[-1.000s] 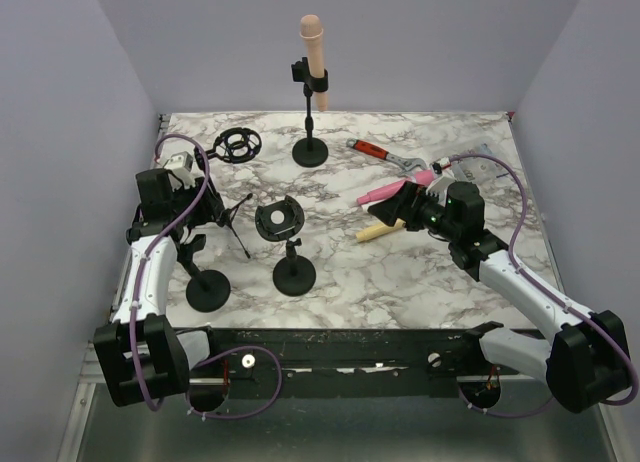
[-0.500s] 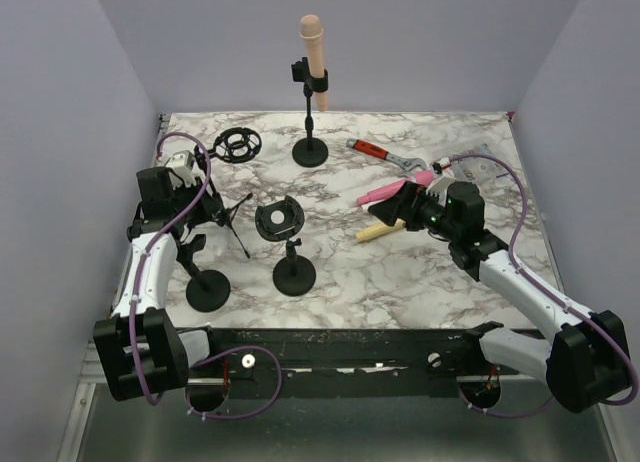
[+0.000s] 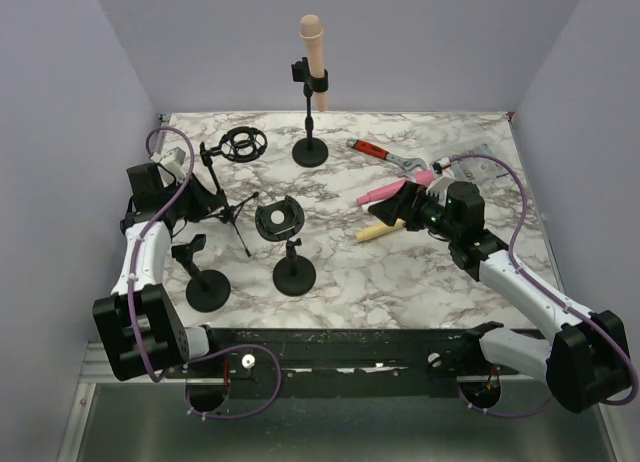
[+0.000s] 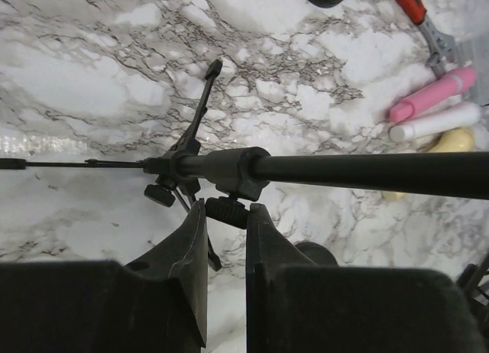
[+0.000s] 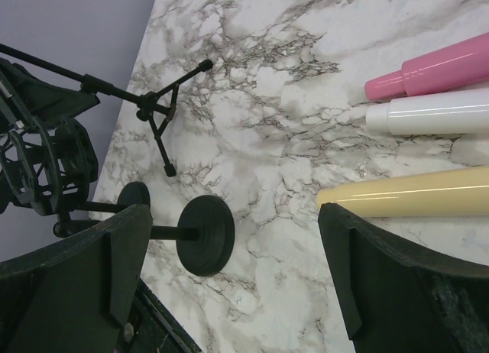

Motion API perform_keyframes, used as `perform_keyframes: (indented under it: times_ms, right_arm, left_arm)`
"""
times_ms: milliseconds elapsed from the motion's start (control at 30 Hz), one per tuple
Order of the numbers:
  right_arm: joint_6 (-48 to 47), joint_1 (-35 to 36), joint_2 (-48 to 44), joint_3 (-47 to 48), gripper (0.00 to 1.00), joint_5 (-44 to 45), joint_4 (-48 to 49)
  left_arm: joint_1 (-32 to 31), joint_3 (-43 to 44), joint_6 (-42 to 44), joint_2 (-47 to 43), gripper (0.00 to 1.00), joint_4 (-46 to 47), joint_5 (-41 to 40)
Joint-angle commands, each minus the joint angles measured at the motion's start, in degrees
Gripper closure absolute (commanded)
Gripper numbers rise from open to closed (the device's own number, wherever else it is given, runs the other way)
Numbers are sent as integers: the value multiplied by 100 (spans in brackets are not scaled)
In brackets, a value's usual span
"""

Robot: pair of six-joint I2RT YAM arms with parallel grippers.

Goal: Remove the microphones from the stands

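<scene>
Microphone (image 3: 312, 44) stands upright in the clip of its stand (image 3: 310, 132), far across the tabletop (image 3: 400, 282), with neither arm near it. By my read, removal hasn't begun. Left end effector (image 4: 226, 219) is pinched on a tripod (image 4: 229, 168) knob, arm folded low at the left. Right end effector (image 5: 233, 238) hangs spread wide, high on the right. Next up: the left end effector lets go of the tripod knob.

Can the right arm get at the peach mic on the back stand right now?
Probably yes: the right gripper is open and empty, and nothing stands between it and the peach mic, though it sits high.
</scene>
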Motion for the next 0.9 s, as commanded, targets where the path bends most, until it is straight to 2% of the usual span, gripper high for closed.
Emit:
perform_keyframes:
  times_ms: [0, 133, 333, 433, 567, 633, 800, 867]
  right_arm:
    - [-40, 26, -1, -4, 0, 121, 68]
    - [-41, 25, 8, -3, 0, 131, 67]
    - [-43, 25, 7, 2, 0, 131, 68]
    - [-40, 25, 8, -3, 0, 138, 70]
    - [-34, 25, 16, -6, 0, 132, 68]
    - [-38, 25, 20, -1, 0, 118, 74]
    - [-32, 25, 46, -12, 0, 131, 92]
    - [-32, 27, 56, -14, 0, 137, 101]
  left_arm:
    - [276, -180, -815, 121, 100, 93, 1082]
    - [440, -247, -1319, 221, 100, 321, 1630]
    - [728, -827, -2906, 453, 100, 1660, 2373]
    - [843, -1220, -3772, 481, 100, 2666, 2537]
    - [1023, -1936, -5657, 684, 100, 5066, 2695]
    - [1027, -2070, -6137, 810, 100, 5547, 2668]
    - [1037, -2466, -7678, 1313, 100, 7636, 2616]
    - [1031, -2522, -7988, 1457, 100, 8078, 2619]
